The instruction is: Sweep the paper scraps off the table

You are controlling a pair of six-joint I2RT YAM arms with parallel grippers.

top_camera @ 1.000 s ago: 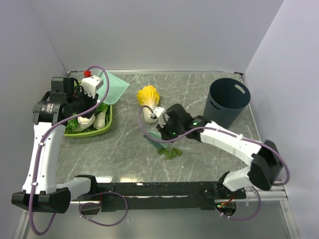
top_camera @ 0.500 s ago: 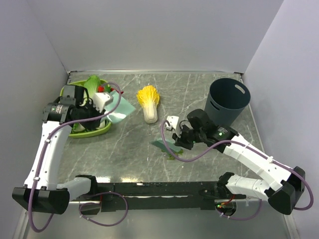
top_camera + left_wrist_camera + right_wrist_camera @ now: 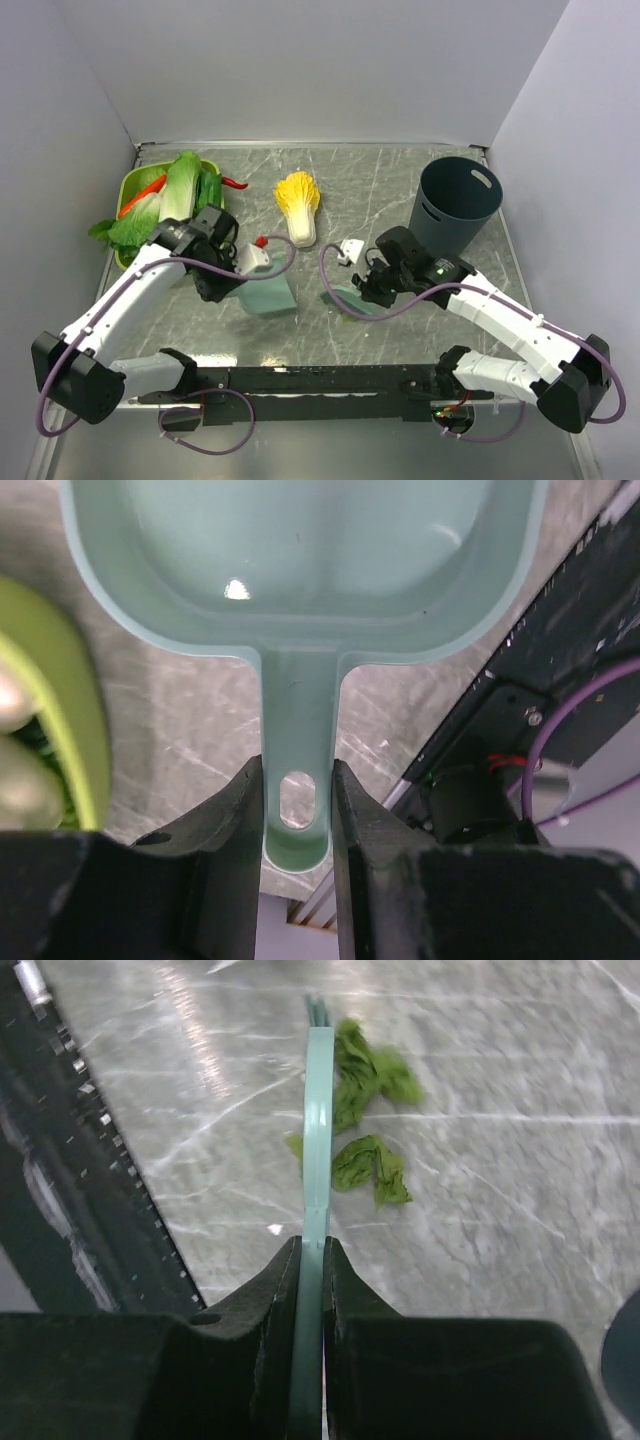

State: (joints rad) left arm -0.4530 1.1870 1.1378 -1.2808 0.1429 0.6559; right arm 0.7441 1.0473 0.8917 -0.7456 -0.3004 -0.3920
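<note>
1. Lying on the table (image 3: 400, 180), the paper scraps (image 3: 365, 1165) form a small loose cluster of ragged green bits a little right of centre, towards the near edge. In the top view the right arm hides most of them.
2. A thin teal tool (image 3: 318, 1140) stands edge-on right against the cluster. In the right wrist view the scraps sit just to its right, and some touch it.
3. The right gripper (image 3: 312, 1255) pinches this tool, one finger pressed on each flat side.
4. A teal dustpan (image 3: 268, 295) is left of the scraps and apart from them, close to the near edge. Whether it rests on the table cannot be told.
5. The left gripper (image 3: 297, 780) clamps the dustpan's handle (image 3: 297, 710), with its fingers (image 3: 235, 810) tight on either side of the oval hole at the handle's end.
6. A yellow-topped cabbage half (image 3: 298, 195) lies farther back, near the middle of the table.
7. A dark round bin (image 3: 455, 205) stands at the far right, close behind the right arm.
8. A green tray (image 3: 130, 180) sits at the far left and holds whole cabbages (image 3: 180, 190), with a red pepper (image 3: 232, 183) at its right edge.
</note>
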